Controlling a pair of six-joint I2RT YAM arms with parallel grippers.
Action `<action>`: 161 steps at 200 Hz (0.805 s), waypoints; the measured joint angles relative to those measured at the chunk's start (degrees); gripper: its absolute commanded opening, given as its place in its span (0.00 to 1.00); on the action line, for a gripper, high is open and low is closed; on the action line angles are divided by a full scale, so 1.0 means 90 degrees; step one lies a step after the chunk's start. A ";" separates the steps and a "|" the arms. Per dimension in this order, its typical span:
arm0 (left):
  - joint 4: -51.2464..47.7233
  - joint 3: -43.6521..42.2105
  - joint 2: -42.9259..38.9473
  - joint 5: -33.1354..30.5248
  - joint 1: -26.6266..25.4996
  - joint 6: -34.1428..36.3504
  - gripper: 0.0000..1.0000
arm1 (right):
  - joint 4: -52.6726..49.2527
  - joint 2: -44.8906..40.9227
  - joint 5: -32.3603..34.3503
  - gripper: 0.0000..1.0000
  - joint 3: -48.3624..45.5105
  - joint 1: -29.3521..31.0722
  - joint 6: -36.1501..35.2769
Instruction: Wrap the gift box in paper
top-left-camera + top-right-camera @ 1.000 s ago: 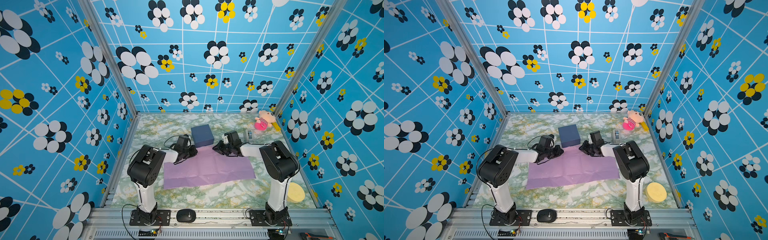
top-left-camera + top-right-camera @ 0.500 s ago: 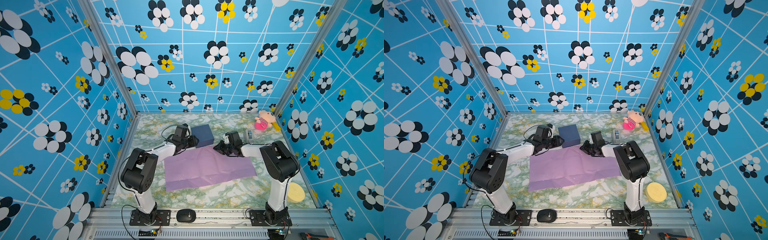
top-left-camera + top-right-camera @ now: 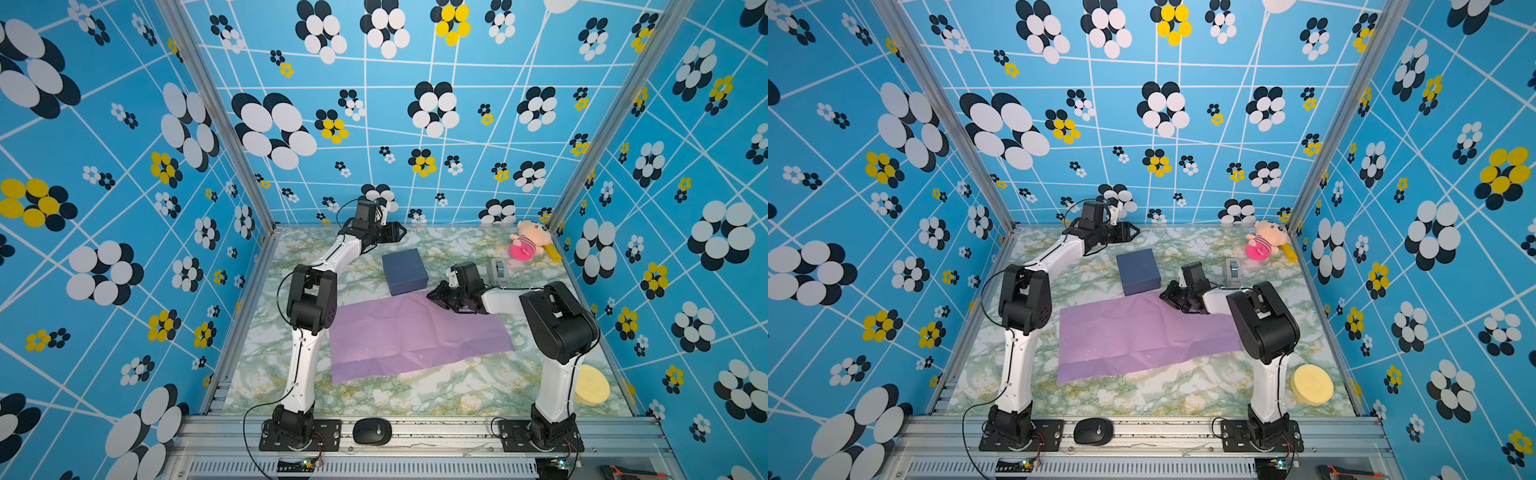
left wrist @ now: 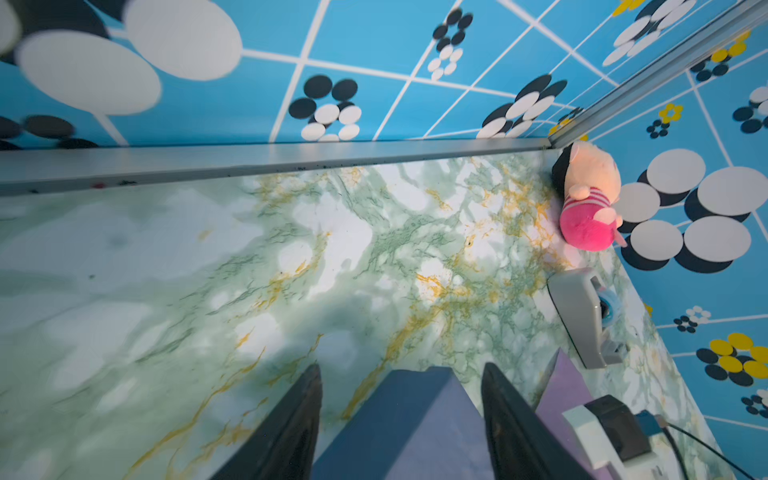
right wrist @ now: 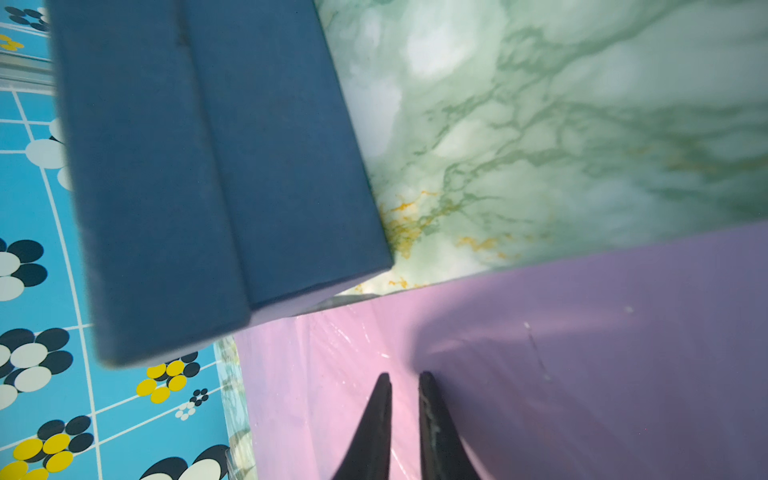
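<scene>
Gift box (image 3: 404, 272): one, navy, at far edge of one lilac paper (image 3: 415, 336).

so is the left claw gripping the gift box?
No: in a top view the left claw hangs open behind the gift box, with a clear gap between them.

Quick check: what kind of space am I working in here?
Probably an enclosed robot test cell: blue flower-print walls on an aluminium frame, a marble-print tabletop, and arm bases bolted to a front rail.
</scene>
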 measured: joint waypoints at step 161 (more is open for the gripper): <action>-0.0928 0.0969 0.1090 0.1746 -0.0182 0.0078 0.51 | -0.0007 0.0087 0.0109 0.16 0.0134 0.0000 0.0134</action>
